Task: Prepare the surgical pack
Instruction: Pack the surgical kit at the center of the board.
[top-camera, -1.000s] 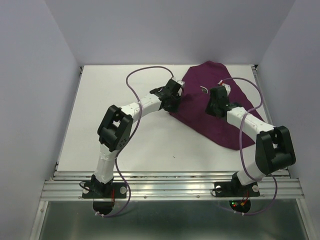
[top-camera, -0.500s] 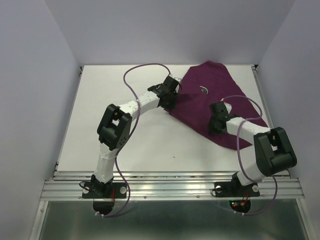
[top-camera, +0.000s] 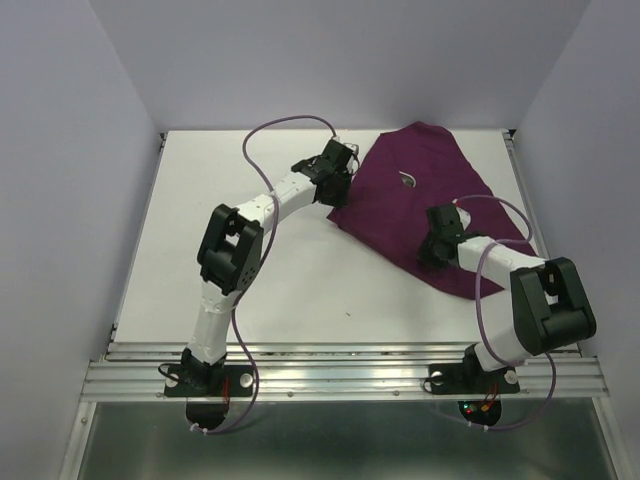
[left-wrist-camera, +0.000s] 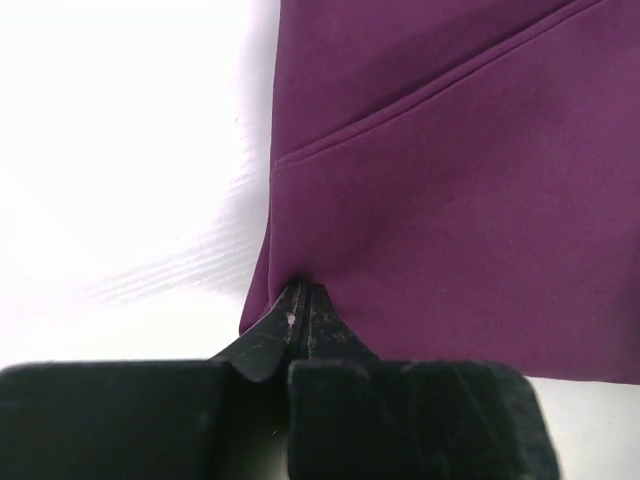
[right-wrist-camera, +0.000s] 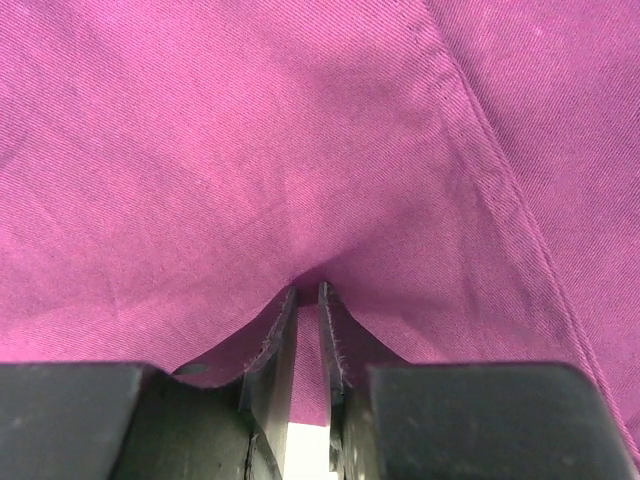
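Right gripper (top-camera: 434, 250) is nearest, low over the near-right part of the dark-purple cloth (top-camera: 440, 195). In the right wrist view its fingertips (right-wrist-camera: 281, 328) nip a small raised fold of the cloth (right-wrist-camera: 250, 150), jaws almost together with only a thin slit between them. Stitched hem (right-wrist-camera: 490, 170) runs diagonally down the right side of that view.

Left gripper (top-camera: 334, 188) is farther back and to the left, at the cloth's left edge. In the left wrist view this gripper (left-wrist-camera: 303, 292) has its jaws pressed tight, clamped on the cloth (left-wrist-camera: 450, 200) edge right where purple meets the white table (left-wrist-camera: 120, 150). A folded-over seam crosses the cloth diagonally beyond the pinch.

The cloth lies on the far-right part of the table (top-camera: 200, 230), running from near right up to the far edge, not fully flat. Small pale curved item (top-camera: 407, 180) rests on the cloth, about level in depth with the left gripper and between the two grippers from left to right; too small to identify.
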